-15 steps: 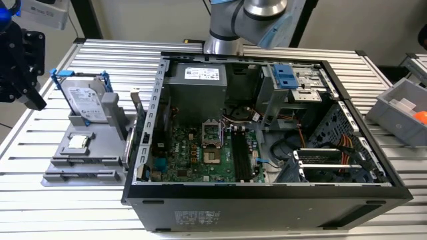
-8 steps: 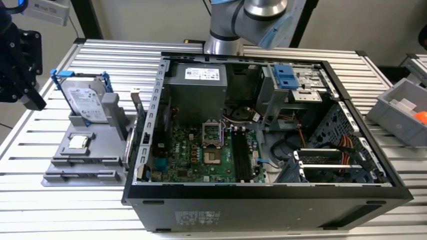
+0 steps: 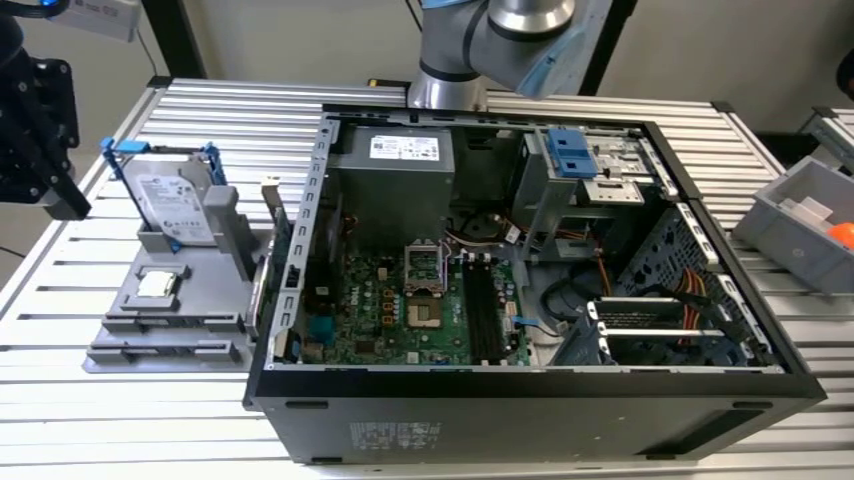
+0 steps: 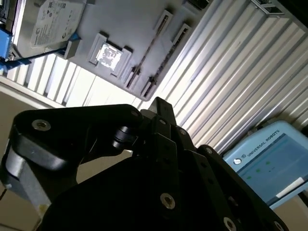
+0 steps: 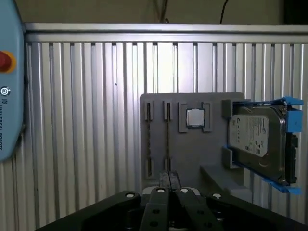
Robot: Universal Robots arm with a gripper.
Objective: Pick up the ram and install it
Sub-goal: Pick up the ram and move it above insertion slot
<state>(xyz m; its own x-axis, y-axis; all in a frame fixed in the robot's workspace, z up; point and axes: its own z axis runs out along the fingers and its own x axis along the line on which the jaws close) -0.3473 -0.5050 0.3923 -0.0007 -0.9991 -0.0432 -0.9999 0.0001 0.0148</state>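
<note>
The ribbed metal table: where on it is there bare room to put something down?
Bare table lies at the exterior view's left, bordered by the grey holder and the computer case. Another bare stretch, in the first wrist view, lies between the blue pendant and the holder. It is crowded inside the case, and tight between the case and the grey bin.
</note>
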